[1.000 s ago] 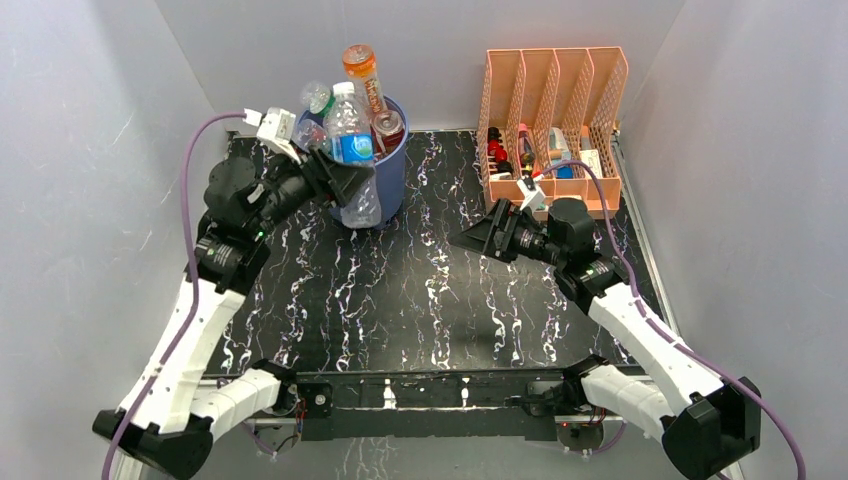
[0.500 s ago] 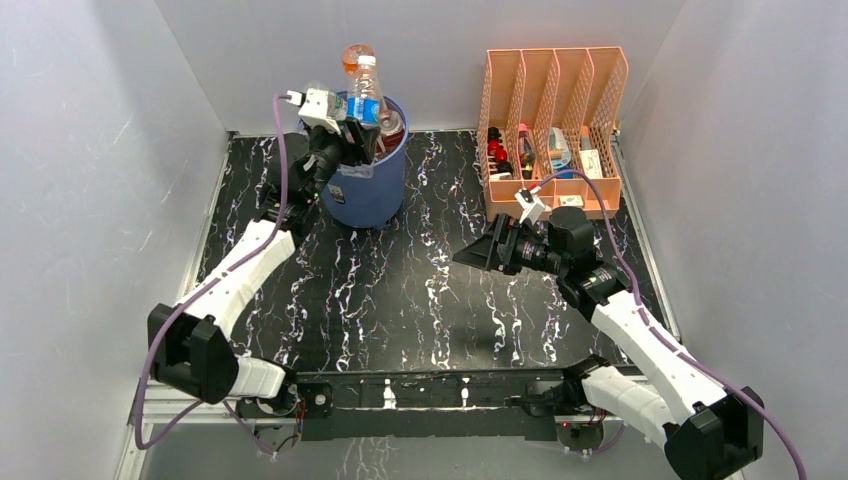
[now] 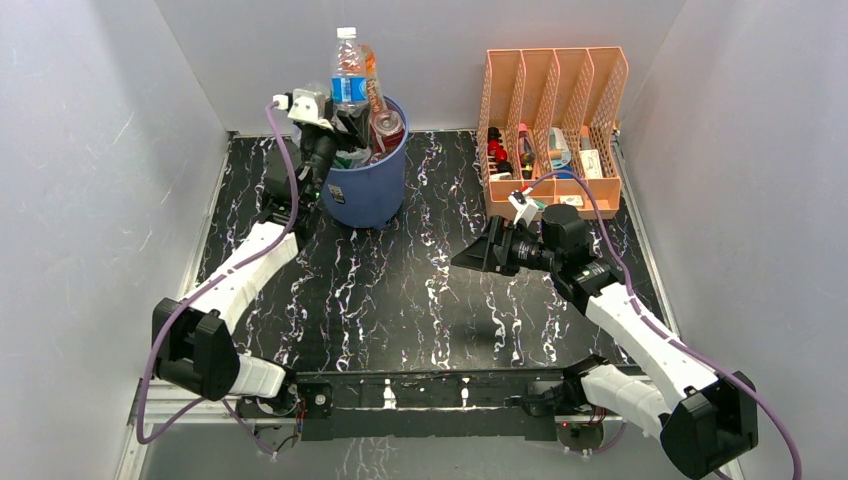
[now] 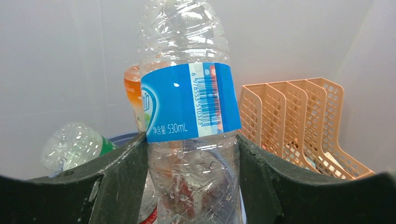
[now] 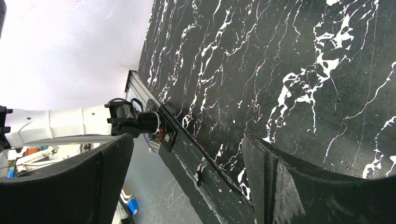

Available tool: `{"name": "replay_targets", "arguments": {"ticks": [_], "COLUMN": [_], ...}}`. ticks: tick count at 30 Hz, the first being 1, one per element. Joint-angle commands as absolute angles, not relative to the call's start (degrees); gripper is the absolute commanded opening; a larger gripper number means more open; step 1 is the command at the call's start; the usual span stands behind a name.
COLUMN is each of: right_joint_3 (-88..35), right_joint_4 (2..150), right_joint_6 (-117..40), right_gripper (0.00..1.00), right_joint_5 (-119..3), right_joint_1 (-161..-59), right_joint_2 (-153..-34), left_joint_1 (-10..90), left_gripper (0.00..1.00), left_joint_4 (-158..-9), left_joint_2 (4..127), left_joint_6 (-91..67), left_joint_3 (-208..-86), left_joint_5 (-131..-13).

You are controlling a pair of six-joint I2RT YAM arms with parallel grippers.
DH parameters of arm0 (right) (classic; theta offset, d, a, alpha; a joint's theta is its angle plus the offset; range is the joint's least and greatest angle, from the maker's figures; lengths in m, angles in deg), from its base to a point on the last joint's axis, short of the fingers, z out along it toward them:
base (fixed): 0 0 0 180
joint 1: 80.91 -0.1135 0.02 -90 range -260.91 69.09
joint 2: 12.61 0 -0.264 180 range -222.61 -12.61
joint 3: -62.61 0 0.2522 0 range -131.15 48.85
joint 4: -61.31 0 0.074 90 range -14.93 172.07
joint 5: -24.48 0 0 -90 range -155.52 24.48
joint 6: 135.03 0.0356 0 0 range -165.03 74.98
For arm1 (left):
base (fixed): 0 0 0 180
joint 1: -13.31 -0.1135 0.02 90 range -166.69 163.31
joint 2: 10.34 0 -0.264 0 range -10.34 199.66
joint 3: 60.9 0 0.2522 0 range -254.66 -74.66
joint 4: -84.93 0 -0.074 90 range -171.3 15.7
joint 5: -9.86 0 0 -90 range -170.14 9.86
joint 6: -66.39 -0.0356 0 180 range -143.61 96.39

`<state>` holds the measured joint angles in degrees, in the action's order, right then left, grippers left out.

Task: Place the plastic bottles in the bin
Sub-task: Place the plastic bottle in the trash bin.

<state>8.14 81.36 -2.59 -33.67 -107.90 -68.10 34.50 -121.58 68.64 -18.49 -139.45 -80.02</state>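
A clear plastic bottle (image 3: 348, 75) with a blue label stands upright, cap up, over the mouth of the blue bin (image 3: 365, 190). My left gripper (image 3: 345, 125) is shut on it below the label, both fingers pressed against its sides (image 4: 191, 182). Other plastic bottles fill the bin: an orange one (image 4: 133, 93) behind the held bottle (image 4: 191, 102) and a clear green-labelled one (image 4: 74, 147) to the left. My right gripper (image 3: 470, 250) hangs open over the table's middle right, nothing between its fingers (image 5: 187, 140).
The peach file organizer (image 3: 555, 120) with small bottles and tubes stands at the back right, also in the left wrist view (image 4: 299, 116). The black marbled tabletop (image 3: 420, 300) lies between the arms. White walls enclose the table on three sides.
My left arm has swung from the bin's front up over its rim, turning the blue-labelled bottle from tilted to upright and lifting it. The right arm has shifted slightly left.
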Motion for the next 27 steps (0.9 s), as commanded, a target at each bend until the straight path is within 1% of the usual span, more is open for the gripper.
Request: {"name": "replay_targets", "arguments": {"ticks": [1, 6, 12, 18, 22, 27], "right_joint_3": [7.5, 8.0, 9.1, 9.9, 10.4, 11.2], "right_joint_4": [77.7, 78.6, 78.3, 77.6, 76.7, 75.8], "right_joint_6": [-3.5, -4.3, -4.7, -4.9, -5.1, -5.2], "right_gripper": [0.98, 0.98, 0.98, 0.98, 0.98, 0.98], "right_joint_5": [-31.6, -31.6, -31.3, -31.1, -30.4, -29.5], "right_joint_1": [-107.4, -107.2, -106.6, -106.2, -105.8, -105.4], "right_joint_2": [-68.5, -68.7, -69.5, -70.5, -71.7, -71.8], "left_joint_1": [34.9, 35.4, 36.4, 36.7, 36.7, 36.7], "left_gripper": [0.63, 0.63, 0.65, 0.71, 0.71, 0.73], "left_joint_4": [-136.1, -142.4, -146.6, -151.9, -153.2, -152.9], "left_joint_2": [67.8, 71.3, 77.4, 81.9, 82.0, 78.5], "left_joint_6": [-20.6, -21.8, -22.9, -24.4, -23.2, -21.0], "left_joint_3": [-135.3, -134.6, -137.1, -136.3, -134.7, -131.1], "left_joint_5": [-82.4, -82.8, -81.6, -83.0, -83.0, -83.9]}}
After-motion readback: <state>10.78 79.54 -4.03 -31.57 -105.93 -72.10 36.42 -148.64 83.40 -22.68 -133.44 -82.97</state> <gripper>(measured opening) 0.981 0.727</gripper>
